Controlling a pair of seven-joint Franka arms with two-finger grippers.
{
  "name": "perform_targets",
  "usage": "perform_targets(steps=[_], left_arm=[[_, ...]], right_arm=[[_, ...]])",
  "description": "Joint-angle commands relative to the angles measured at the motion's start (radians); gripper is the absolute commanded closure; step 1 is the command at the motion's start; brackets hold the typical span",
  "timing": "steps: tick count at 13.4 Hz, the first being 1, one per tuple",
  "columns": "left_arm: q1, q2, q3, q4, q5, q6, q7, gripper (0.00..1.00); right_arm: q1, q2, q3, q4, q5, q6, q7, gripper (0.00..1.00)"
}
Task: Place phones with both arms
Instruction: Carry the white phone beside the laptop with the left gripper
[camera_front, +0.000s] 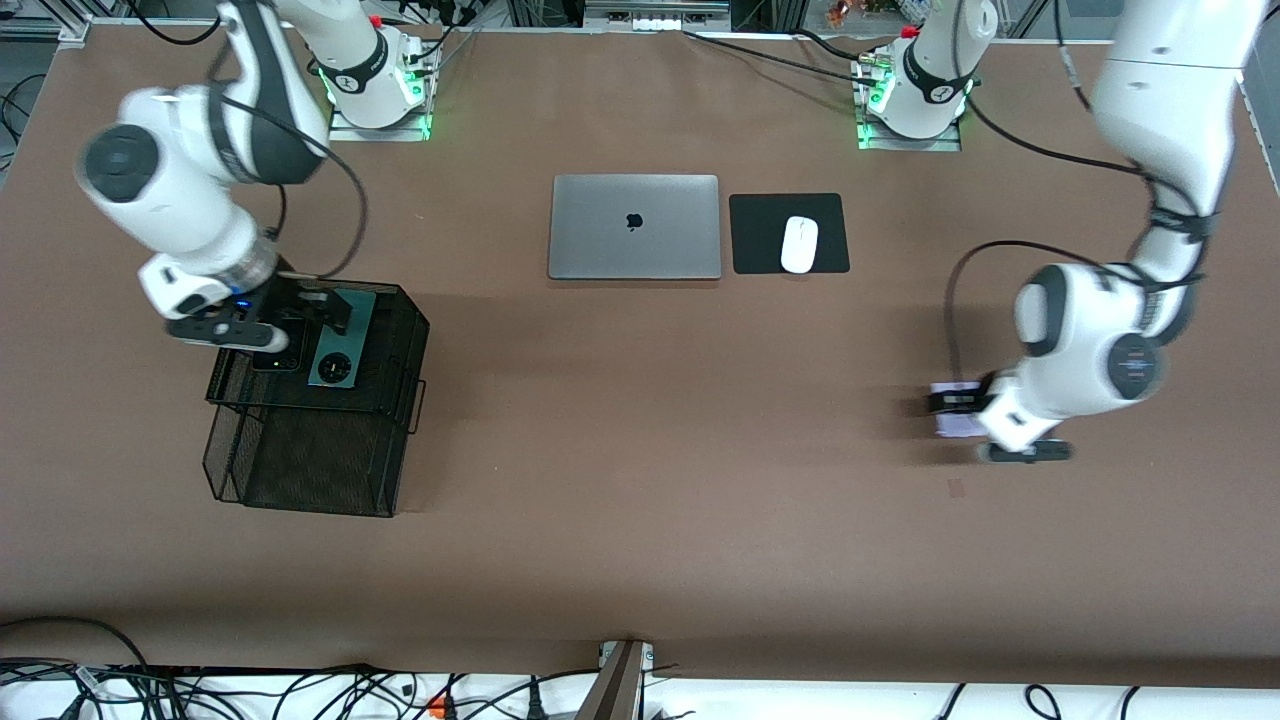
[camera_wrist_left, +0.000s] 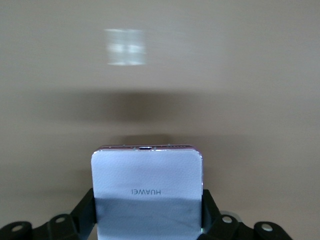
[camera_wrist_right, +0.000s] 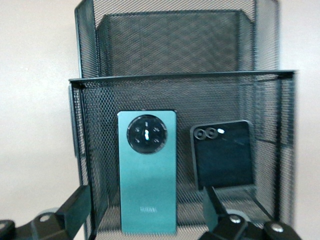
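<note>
A black mesh basket (camera_front: 395, 330) stands at the right arm's end of the table. In its upper tray lie the long dark green phone (camera_front: 340, 345) (camera_wrist_right: 147, 175) and, beside it, the small black phone (camera_front: 272, 358) (camera_wrist_right: 223, 154). My right gripper (camera_front: 325, 312) (camera_wrist_right: 146, 210) hovers over the green phone, open, its fingers (camera_wrist_right: 75, 205) apart from the phone's edges. At the left arm's end, my left gripper (camera_front: 958, 408) (camera_wrist_left: 147, 217) is shut on the pale lilac-white phone (camera_front: 955, 425) (camera_wrist_left: 146, 185), low over the brown table.
A closed grey laptop (camera_front: 634, 226) lies mid-table toward the bases. Beside it a white mouse (camera_front: 799, 244) rests on a black pad (camera_front: 760, 240). The basket's lower tray (camera_front: 310, 470) juts toward the front camera. Cables run along the table's front edge.
</note>
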Motion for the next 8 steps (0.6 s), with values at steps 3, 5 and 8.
perform_targets(steps=[3, 5, 8], left_arm=[[-0.285, 0.068, 0.025, 0.122, 0.051, -0.048, -0.384, 1.0], [-0.393, 0.158, 0.028, 0.278, 0.094, -0.158, -0.5, 1.0], [-0.529, 0.267, 0.03, 0.455, 0.105, -0.197, -0.645, 1.0]], right_arm=[[-0.058, 0.022, -0.02, 0.245, 0.018, -0.302, -0.113, 0.01], [-0.125, 0.081, -0.02, 0.343, 0.117, -0.384, -0.17, 0.01], [-0.226, 0.231, -0.017, 0.553, 0.257, -0.562, -0.242, 0.01]])
